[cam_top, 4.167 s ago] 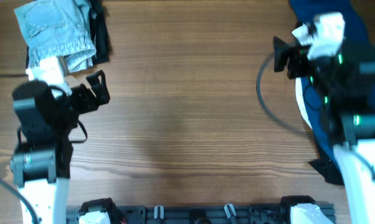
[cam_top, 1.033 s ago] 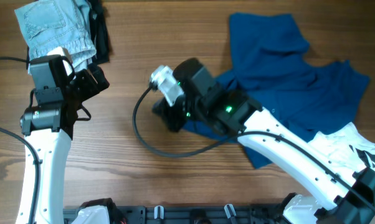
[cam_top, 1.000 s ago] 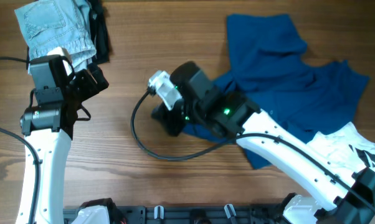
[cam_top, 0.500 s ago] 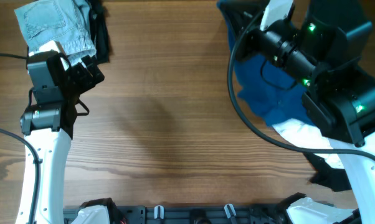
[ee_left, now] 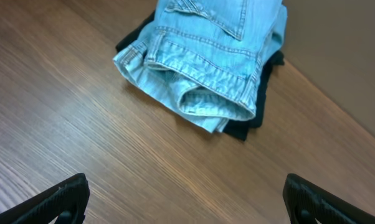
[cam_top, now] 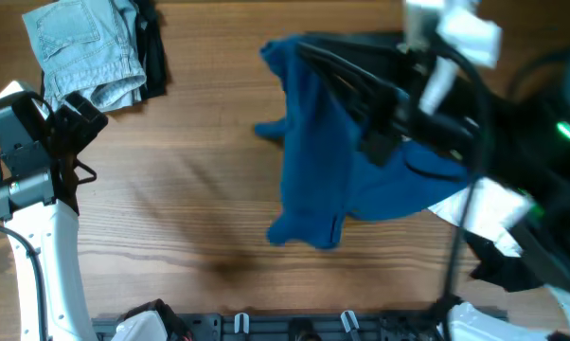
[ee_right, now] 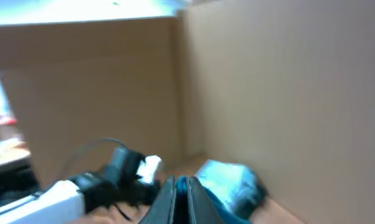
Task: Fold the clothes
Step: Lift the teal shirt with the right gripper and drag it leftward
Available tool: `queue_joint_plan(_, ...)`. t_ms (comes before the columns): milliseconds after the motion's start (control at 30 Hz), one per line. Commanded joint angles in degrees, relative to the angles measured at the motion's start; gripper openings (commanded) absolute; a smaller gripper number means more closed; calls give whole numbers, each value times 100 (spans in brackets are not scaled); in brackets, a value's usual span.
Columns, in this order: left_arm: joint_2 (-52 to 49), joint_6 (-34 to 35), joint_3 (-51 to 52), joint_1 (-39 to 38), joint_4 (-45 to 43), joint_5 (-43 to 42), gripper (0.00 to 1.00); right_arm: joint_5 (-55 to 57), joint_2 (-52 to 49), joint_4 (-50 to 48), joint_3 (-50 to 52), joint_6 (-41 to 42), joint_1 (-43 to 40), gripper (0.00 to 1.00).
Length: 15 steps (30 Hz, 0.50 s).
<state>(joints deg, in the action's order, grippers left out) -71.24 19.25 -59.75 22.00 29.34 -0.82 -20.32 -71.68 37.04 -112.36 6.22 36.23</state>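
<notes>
Blue cloth, the dark blue garment [cam_top: 313, 161], trailed its lower end on the table [cam_top: 171, 237] right of centre, hanging from the right gripper [ee_right: 177, 194], which was clamped on it up high. The left gripper [cam_top: 80, 116] hovered spread and empty. Farther back lay folded denim [cam_top: 81, 47]. The step looked like laying out; next, the garment would need spreading flat.

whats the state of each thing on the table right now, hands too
dark blue garment: unfolded, hanging from the right hand
right hand: shut on the dark blue garment
left hand: open, empty
light denim piece: folded, lying on black cloth
white garment: partly covered by the blue one
</notes>
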Motion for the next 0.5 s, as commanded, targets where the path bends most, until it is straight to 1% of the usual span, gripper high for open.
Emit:
queue_joint_plan(0,22,48,-59,-116,66,-466,100,1864,295,828,-184,-197,-516,4)
queue_joint_plan(33,2,46,-59,-286,83,-472,100,1923,223,1307,-168,-192,-942,4)
queue_joint_plan(100,-35,44,-59,-651,107,-474,100,1906,66,1845,-168,-192,-1421,4)
queue_joint_plan(167,-120,-240,-59,-1123,133,-494,100,1832,-278,2479,-162,-282,-2061,4)
queue_joint_plan(233,-326,-339,-59,-1757,267,-498,100,1231,-857,2905,-155,-619,-2673,4)
queue_joint_plan(300,-544,-487,-59,-2192,507,-542,100,846,-1421,3053,-155,-763,-3053,4)
queue_joint_plan(333,-732,-664,-59,-2455,686,-765,100,710,-1845,3064,-153,-758,-3268,4)
queue_joint_plan(400,-970,-708,-59,-2758,807,-1117,100,669,-2424,3049,-155,-686,-3532,4)
queue_joint_plan(467,-1298,-704,-59,-3154,817,-1270,100,616,-3027,3025,-155,-581,-3790,4)
